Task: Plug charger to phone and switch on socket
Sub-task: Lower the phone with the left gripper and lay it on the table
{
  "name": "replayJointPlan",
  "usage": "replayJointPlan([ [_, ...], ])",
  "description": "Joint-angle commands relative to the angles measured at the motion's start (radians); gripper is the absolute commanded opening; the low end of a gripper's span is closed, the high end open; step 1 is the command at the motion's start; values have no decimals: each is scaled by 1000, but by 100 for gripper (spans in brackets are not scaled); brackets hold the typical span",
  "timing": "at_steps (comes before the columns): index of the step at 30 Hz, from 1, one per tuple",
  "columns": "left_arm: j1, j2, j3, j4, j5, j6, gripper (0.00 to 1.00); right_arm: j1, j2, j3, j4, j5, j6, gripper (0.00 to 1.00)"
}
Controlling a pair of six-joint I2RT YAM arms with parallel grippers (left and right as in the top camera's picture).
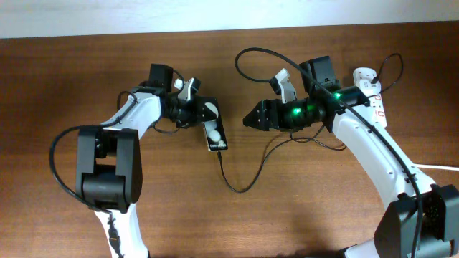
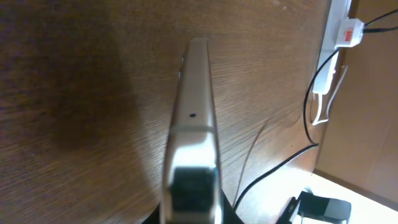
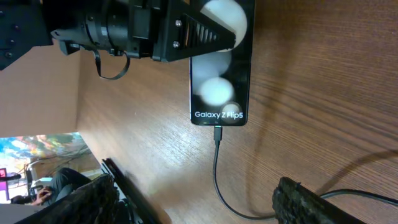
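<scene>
The black phone (image 1: 216, 135) is held up off the table, its lettered end toward the front. My left gripper (image 1: 206, 117) is shut on the phone's far end; in the left wrist view the phone's edge (image 2: 194, 106) runs out from between the jaws. The thin black charger (image 1: 237, 187) has its tip in the phone's near end, as the right wrist view (image 3: 217, 132) also shows, below the phone (image 3: 221, 81). My right gripper (image 1: 248, 120) is open and empty, to the right of the phone; its fingers (image 3: 199, 208) hang high above the table. The white socket (image 1: 374, 92) lies at the far right.
The charger loops across the table between phone and right arm. The socket with its red markings (image 2: 347, 32) and a white cord appear at the top right of the left wrist view. The thick white cord (image 1: 437, 167) leaves at the right edge.
</scene>
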Motion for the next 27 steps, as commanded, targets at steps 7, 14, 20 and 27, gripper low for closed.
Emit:
replayJointPlan([
  [7, 4, 3, 6, -9, -80, -39, 0, -5, -7, 13, 0, 14, -11, 84],
  [14, -9, 9, 3, -24, -109, -134, 5, -5, -7, 13, 0, 14, -11, 84],
  [20, -9, 9, 3, -50, -110, -150, 22, -5, -7, 13, -4, 28, -11, 84],
  [27, -9, 9, 3, -50, -130, -150, 24, -5, -7, 13, -4, 28, -11, 83],
])
